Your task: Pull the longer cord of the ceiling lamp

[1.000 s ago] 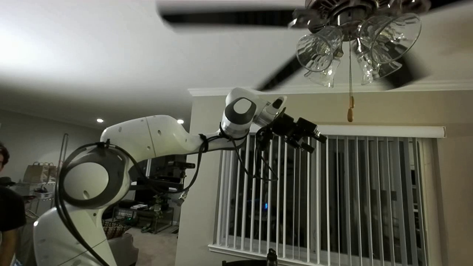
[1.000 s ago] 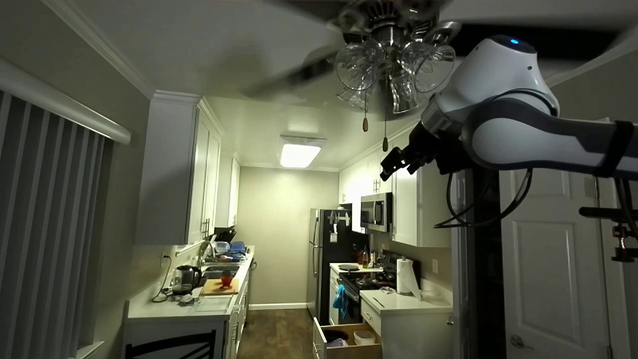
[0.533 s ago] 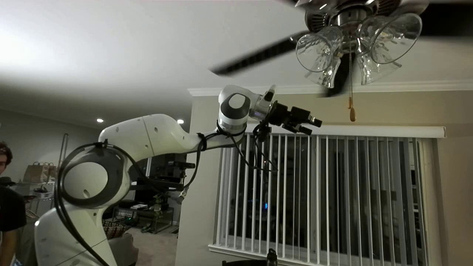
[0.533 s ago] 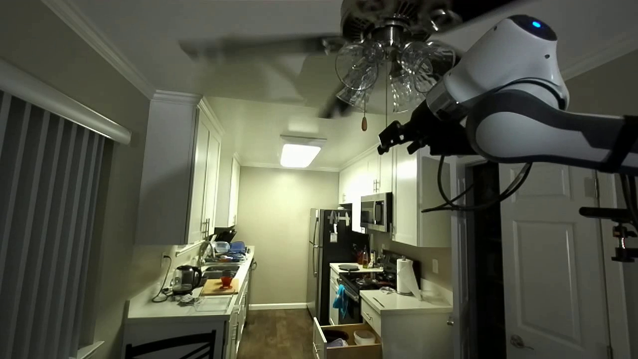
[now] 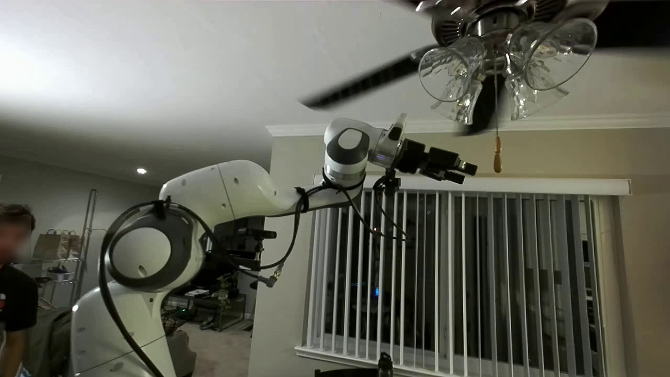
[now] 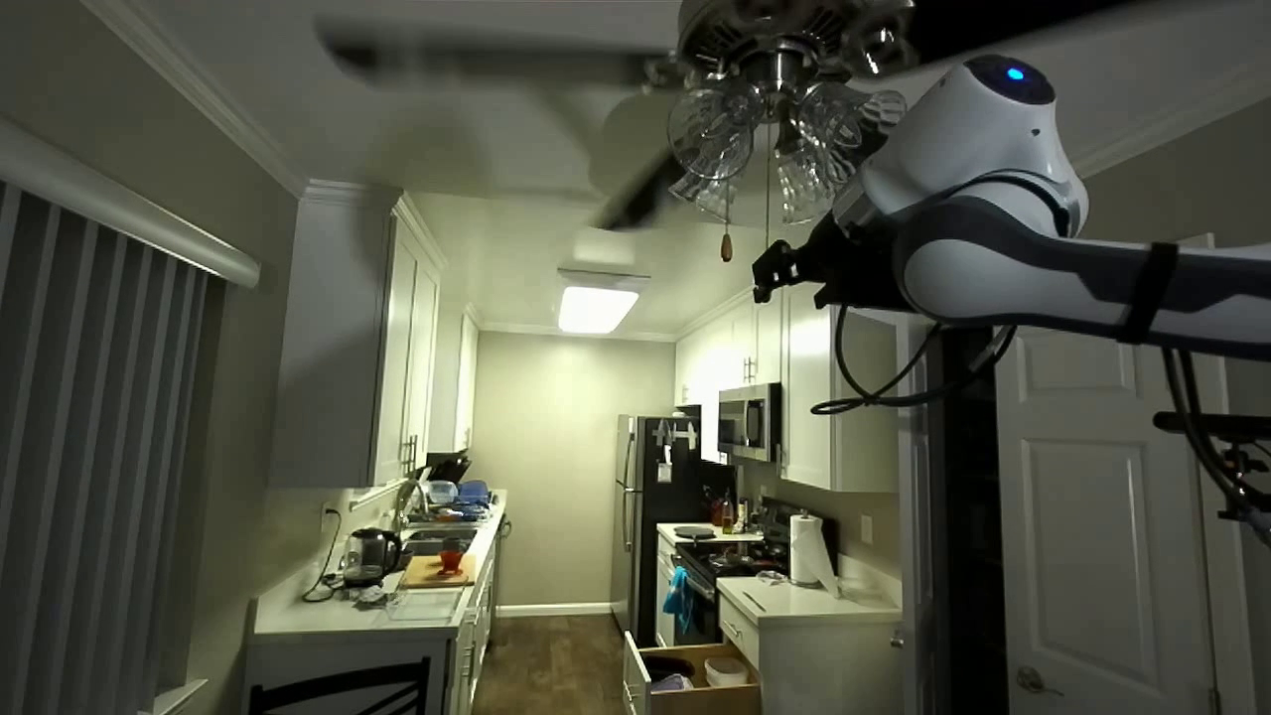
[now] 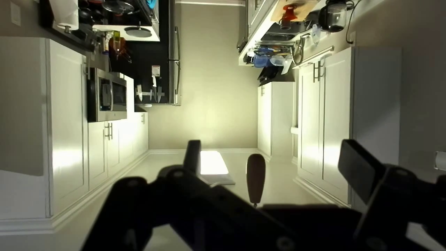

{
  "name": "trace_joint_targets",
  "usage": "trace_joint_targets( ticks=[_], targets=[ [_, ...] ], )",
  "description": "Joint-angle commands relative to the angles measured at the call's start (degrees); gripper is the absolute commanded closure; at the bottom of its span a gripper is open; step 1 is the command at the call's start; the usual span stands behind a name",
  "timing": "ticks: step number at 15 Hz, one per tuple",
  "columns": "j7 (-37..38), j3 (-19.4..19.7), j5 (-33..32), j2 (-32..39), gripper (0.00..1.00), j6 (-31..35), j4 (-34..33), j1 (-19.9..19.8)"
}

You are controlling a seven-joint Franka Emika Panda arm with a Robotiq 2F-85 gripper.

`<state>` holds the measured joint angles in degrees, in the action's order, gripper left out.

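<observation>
The claw (image 5: pixel 464 173), fingers (image 7: pixel 359 169) spread wide and gripping nothing, hovers near the longer cord (image 5: pixel 497 162), which hangs straight down from the ceiling lamp (image 5: pixel 494 26), past its glass shades (image 5: pixel 445 73).

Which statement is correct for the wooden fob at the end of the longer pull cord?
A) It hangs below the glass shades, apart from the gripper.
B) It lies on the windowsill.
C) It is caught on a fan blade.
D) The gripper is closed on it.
A: in an exterior view, wall shows between the open gripper and the longer cord's fob.
</observation>
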<state>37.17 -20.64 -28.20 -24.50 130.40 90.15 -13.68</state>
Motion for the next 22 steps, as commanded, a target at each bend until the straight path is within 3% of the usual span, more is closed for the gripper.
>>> trace_joint_targets(
  ticks=[1, 5, 7, 12, 18, 22],
  targets=[
    [0.6, 0.7, -1.1, 0.9, 0.00, -0.5, -0.9, 1.4],
    [0.6, 0.6, -1.1, 1.1, 0.00, -0.7, -1.4, 1.4],
    [4.3, -1.1, -2.8, 0.5, 0.00, -1.0, -0.7, 0.4],
    [13.2, -4.7, -11.8, 3.1, 0.00, -4.0, -4.5, -1.5],
    [18.4, -5.1, -21.7, 9.0, 0.00, -8.8, -11.8, 1.8],
    [18.4, -4.4, -27.0, 14.7, 0.00, -13.0, -16.8, 6.2]
  ],
)
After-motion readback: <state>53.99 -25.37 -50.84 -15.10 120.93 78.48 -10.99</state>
